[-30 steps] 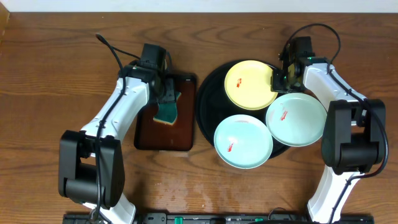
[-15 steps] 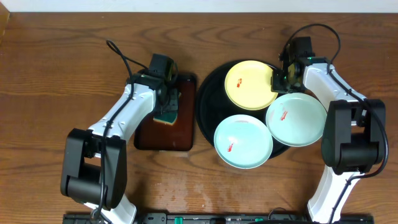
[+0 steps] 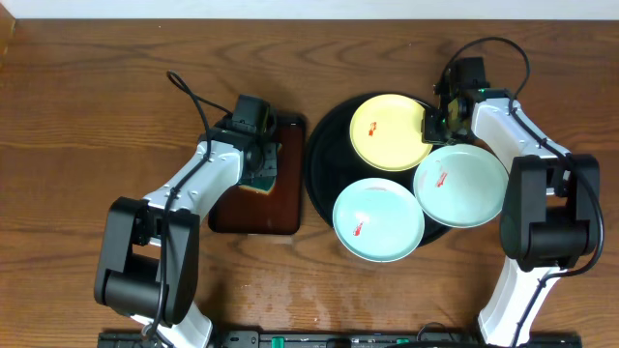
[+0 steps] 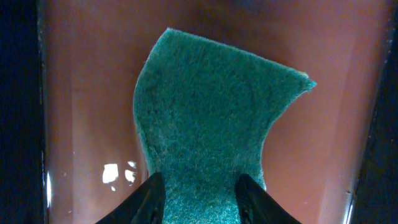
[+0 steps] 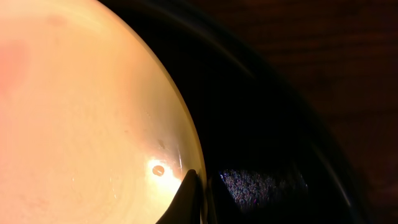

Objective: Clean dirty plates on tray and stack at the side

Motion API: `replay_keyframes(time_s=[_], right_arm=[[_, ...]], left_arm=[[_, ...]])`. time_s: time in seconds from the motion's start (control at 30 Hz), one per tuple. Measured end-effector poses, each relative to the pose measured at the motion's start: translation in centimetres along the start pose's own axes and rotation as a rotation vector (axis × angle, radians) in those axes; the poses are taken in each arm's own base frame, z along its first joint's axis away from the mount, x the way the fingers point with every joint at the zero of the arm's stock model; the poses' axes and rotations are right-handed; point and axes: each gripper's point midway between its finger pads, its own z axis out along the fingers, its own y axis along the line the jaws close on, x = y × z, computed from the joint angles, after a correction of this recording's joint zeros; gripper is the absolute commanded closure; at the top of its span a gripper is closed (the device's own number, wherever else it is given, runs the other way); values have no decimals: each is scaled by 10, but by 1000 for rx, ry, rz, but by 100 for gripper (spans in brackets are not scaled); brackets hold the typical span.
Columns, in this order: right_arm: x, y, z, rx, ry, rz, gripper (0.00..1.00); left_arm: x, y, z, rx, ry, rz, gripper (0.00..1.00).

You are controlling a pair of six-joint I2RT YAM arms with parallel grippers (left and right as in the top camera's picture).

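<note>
The pale yellow plate [image 3: 387, 130] lies at the back of the round black tray [image 3: 321, 145], with two mint-white plates [image 3: 460, 184] [image 3: 377, 219] in front of it. All three bear a small red smear. My right gripper [image 3: 432, 121] is shut on the yellow plate's right rim. In the right wrist view the fingers [image 5: 200, 182] pinch that rim [image 5: 81, 124] over the tray [image 5: 267, 112]. My left gripper [image 3: 259, 157] is down on a green sponge [image 3: 259, 180]. In the left wrist view the fingers [image 4: 200, 182] are open over the sponge [image 4: 211, 106], which is bent.
The sponge lies on a small rectangular dark-brown tray [image 3: 256, 215] left of the black tray; it also shows in the left wrist view [image 4: 81, 93]. Bare wooden table [image 3: 87, 116] surrounds both trays. The right mint plate overhangs the black tray's right rim.
My left arm has come down a little and settled over the sponge on the brown tray. The right arm and the plates have not moved.
</note>
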Motion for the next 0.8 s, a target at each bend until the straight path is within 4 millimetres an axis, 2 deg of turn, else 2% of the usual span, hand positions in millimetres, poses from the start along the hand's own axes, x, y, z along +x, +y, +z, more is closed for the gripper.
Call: replay_keyframes(time_s=[0.1,0.47,0.57,0.73,0.8], right_arm=[[0,0,0,0,1,0,97],[0,0,0,1,2,-1,96],[1,0,0,2,2,-2,96],[0,-1,0,4,2,-3,95],[0,-1,0,4,2,-3,94]], left_arm=[[-1,0,0,1,-4,-4,49],[-1,0,7,-3,-2,-3,51],[0,0,9,-4,1,-2,55],[1,0,15,-7,10,-5,76],[1,0,16,-5,10,-6,88]])
